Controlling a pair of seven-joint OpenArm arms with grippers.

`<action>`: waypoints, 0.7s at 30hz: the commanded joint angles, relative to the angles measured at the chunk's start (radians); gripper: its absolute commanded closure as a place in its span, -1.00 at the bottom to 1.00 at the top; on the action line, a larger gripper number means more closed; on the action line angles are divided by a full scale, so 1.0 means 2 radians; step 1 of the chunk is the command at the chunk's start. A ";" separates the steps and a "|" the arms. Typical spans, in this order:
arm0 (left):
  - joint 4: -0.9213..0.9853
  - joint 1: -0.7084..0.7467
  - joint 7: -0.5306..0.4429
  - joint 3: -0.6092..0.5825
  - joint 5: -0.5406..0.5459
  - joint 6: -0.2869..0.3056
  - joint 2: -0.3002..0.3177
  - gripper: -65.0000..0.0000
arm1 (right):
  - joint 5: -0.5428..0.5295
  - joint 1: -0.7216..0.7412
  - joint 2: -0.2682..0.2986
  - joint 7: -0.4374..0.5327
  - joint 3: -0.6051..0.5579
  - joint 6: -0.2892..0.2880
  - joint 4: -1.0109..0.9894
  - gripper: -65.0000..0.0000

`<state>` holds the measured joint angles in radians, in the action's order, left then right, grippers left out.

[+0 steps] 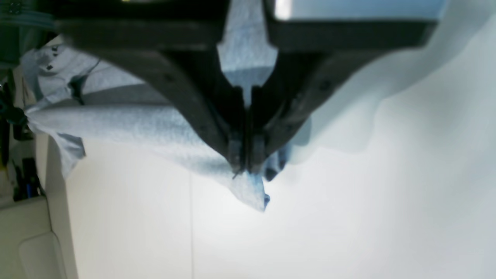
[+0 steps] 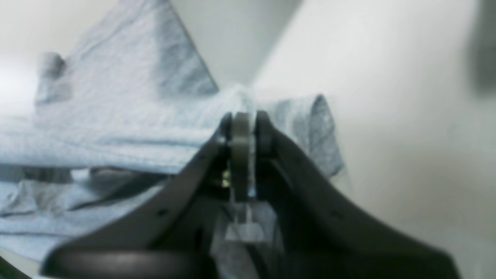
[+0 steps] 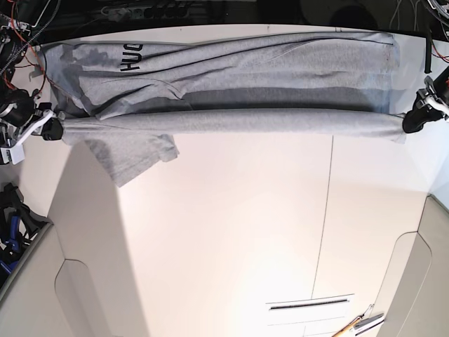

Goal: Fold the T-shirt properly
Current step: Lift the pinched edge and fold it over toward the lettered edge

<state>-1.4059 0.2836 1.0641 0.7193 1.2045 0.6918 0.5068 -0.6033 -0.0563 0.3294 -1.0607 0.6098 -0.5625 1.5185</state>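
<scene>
In the left wrist view, the left gripper (image 1: 246, 164) is closed tight on a corner of the T-shirt (image 1: 128, 124), whose grey cloth stretches away to the left above the white bench (image 1: 348, 217).

In the right wrist view, the right gripper (image 2: 244, 118) pinches a fold of the T-shirt (image 2: 116, 116), with bunched cloth to the left.

In the base view, the T-shirt (image 3: 231, 121) hangs taut across the far side of the bench (image 3: 224, 239), between the right gripper (image 3: 46, 128) at the left and the left gripper (image 3: 414, 121) at the right. A sleeve (image 3: 130, 156) droops near the left end. Dark lettering (image 3: 130, 56) shows at far left.
</scene>
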 commanded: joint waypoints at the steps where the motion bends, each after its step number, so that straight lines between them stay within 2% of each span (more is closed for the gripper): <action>1: -0.009 0.002 -0.011 0.010 0.011 0.003 0.013 1.00 | 0.000 0.004 0.011 0.006 0.006 -0.002 0.009 1.00; 10: -0.009 0.027 0.037 0.010 0.055 0.003 0.011 1.00 | -0.003 0.004 0.011 -0.023 0.006 -0.002 0.009 1.00; 21: -0.009 0.036 0.066 0.010 0.055 0.003 0.010 1.00 | -0.003 0.004 0.011 -0.031 0.006 -0.002 0.009 1.00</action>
<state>-1.4067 0.3573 1.2125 0.7288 1.2942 0.6922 0.5037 -0.6060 -0.0578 0.3298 -1.1316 0.6113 -0.5652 1.5185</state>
